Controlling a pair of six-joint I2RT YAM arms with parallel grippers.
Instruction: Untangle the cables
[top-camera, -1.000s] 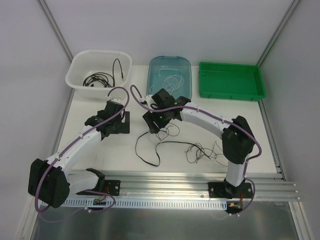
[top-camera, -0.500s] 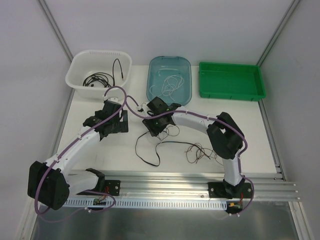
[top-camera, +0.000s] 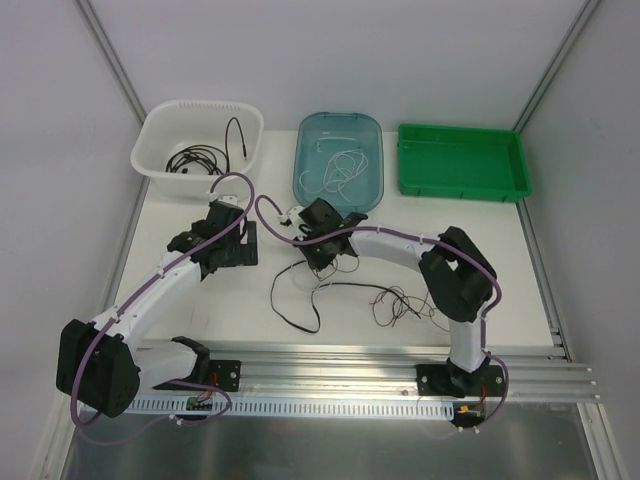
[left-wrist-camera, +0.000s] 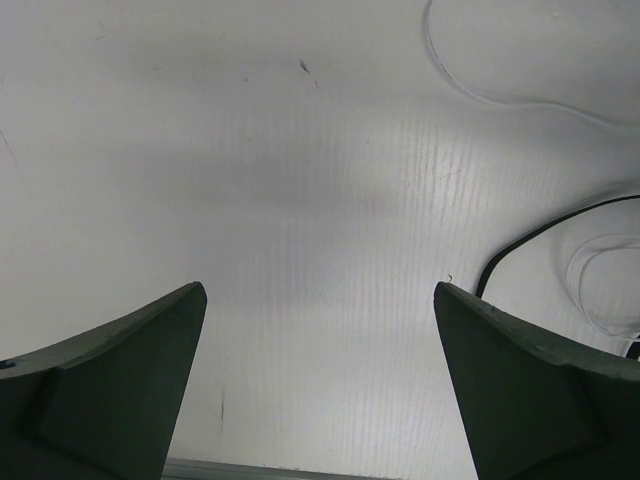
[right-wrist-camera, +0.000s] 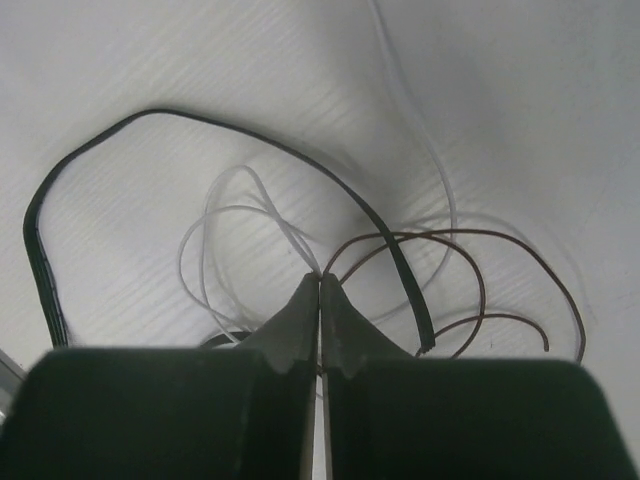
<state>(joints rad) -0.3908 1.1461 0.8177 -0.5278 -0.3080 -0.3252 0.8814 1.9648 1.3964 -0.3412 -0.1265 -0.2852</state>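
Observation:
The cables lie tangled on the white table: a black cable (top-camera: 290, 310), thin brown wires (top-camera: 400, 303) and white loops. My right gripper (top-camera: 322, 262) is low over the tangle's far end. In the right wrist view the right gripper (right-wrist-camera: 320, 278) is shut, and a white wire (right-wrist-camera: 215, 215) and a brown wire (right-wrist-camera: 470, 250) meet at its tips. The black cable (right-wrist-camera: 250, 140) arcs past it. My left gripper (top-camera: 232, 258) hovers to the left, and the left gripper (left-wrist-camera: 320, 290) is wide open over bare table, with a black cable (left-wrist-camera: 520, 240) to its right.
A white basket (top-camera: 160, 125) at the back left holds black cables (top-camera: 195, 158). A blue tray (top-camera: 372, 135) behind the right gripper holds white cables (top-camera: 340, 170). A green tray (top-camera: 460, 190) stands at the back right. An aluminium rail (top-camera: 400, 365) runs along the near edge.
The right gripper has moved straight down onto the tangle and gone from open to shut on the wires. The left arm has barely moved.

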